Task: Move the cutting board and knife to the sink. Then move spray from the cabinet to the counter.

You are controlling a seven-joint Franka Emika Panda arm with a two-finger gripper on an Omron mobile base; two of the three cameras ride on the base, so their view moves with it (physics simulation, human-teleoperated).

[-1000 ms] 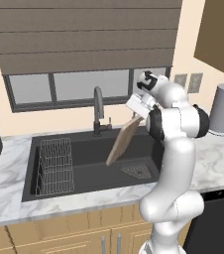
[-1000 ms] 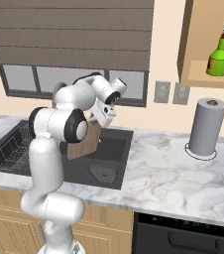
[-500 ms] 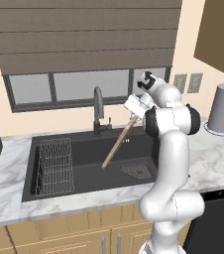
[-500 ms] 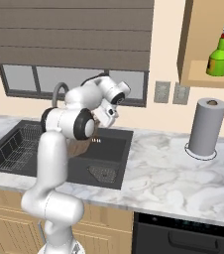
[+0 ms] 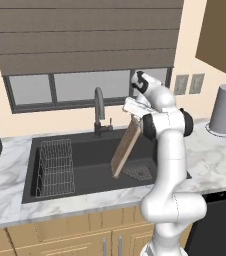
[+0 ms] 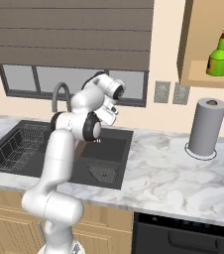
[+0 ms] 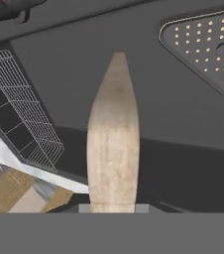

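Claw (image 5: 135,116) clenched on cutting board (image 5: 125,146), lower edge inside sink (image 5: 87,175), beside drain grid (image 5: 55,166).

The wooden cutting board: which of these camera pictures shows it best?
The left base view: the cutting board shows whole there, tilted, top end shut in the gripper, lower end down in the sink. The hand view looks straight along the board's face, foreshortened. In the right base view the arm covers it.

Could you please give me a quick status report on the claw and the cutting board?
Claw shut on cutting board. Board tilted, hanging into sink, lower end near the drain grid. Spray on cabinet shelf. Nothing in the way.
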